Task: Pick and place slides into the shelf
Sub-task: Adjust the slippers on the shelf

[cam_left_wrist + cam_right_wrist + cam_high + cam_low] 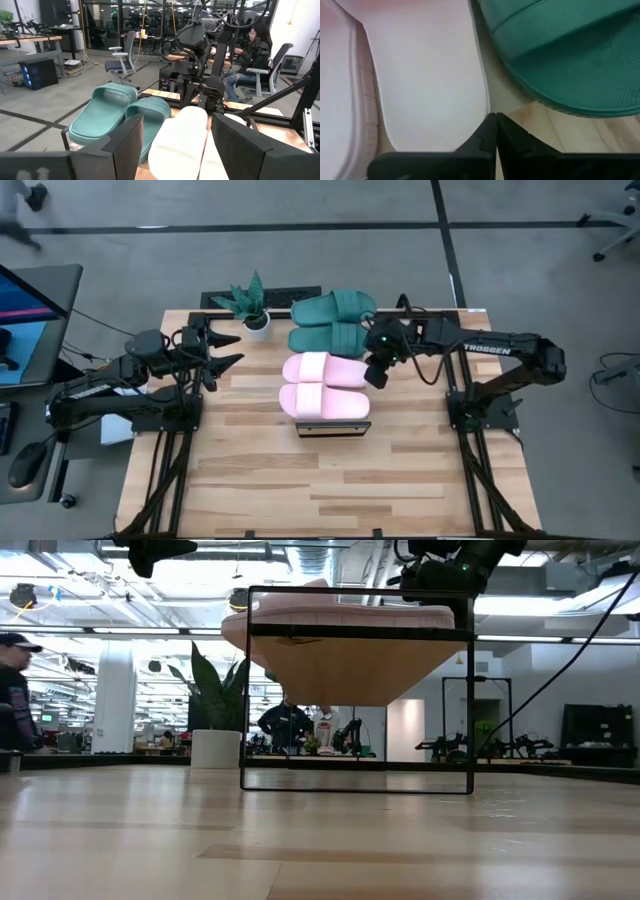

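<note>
Right gripper (pixel 377 375): my jaws together, beside pink slides (pixel 322 385) on shelf (pixel 333 428).
Left gripper (pixel 225 350): jaws apart, waiting.
Risk: I might nudge pink pair off.

The desk (pixel 330 480) is a light wooden surface of slatted planks. On it near the middle stands the shelf (pixel 334 428), a low dark-framed rack, and the two pink slides (pixel 322 385) lie side by side on its top. Just behind them the two green slides (pixel 333 322) rest on the shelf, also side by side. A small potted plant (pixel 252 305) stands beside the green pair at the desk's far edge.
</note>
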